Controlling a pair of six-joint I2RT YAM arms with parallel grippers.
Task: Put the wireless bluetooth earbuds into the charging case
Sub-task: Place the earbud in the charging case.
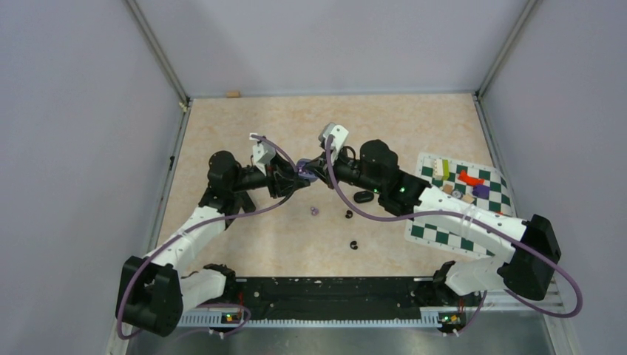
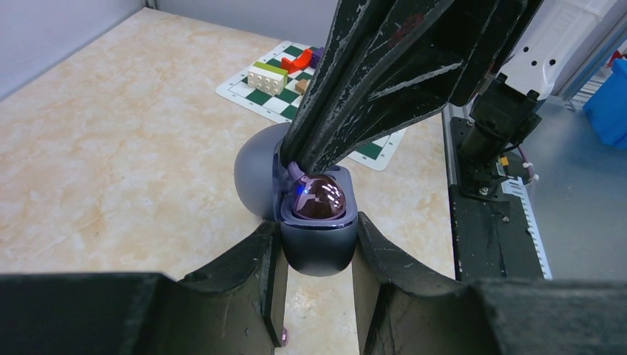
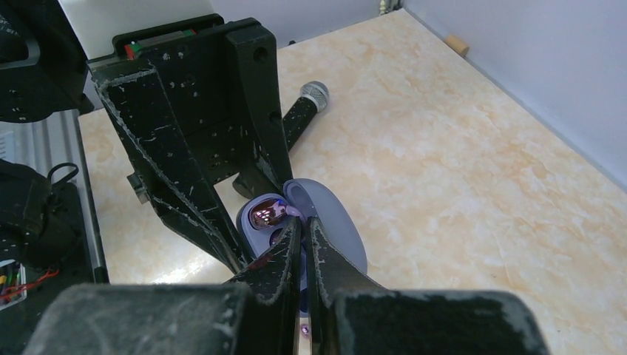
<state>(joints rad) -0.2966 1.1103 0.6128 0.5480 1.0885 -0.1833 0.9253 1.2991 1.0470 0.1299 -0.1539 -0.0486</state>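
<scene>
— Over the middle of the tabletop (image 1: 244, 126), what are the claws doing?

— From overhead, the left claw (image 1: 296, 180) and the right claw (image 1: 313, 171) meet tip to tip at the purple charging case (image 1: 304, 171). A pale purple earbud (image 1: 313, 211) and two black earbuds (image 1: 349, 214) (image 1: 354, 245) lie loose just in front, near a black case (image 1: 363, 197). The checkered mat (image 1: 436, 235) lies to the right.

— And the left wrist view?

— The left claw's fingers (image 2: 262, 266) clamp the charging case (image 2: 318, 248) from both sides, with its lid open behind. A glossy seated earbud (image 2: 319, 198) fills one socket. The right claw's tips come down beside it, at a purple sliver.

— The right wrist view?

— The right claw's fingers (image 3: 285, 255) are nearly together, with only a slit between them. I cannot tell if they pinch anything. The seated earbud (image 3: 266, 214) shows left of the tips and the lid (image 3: 333, 222) right.
</scene>
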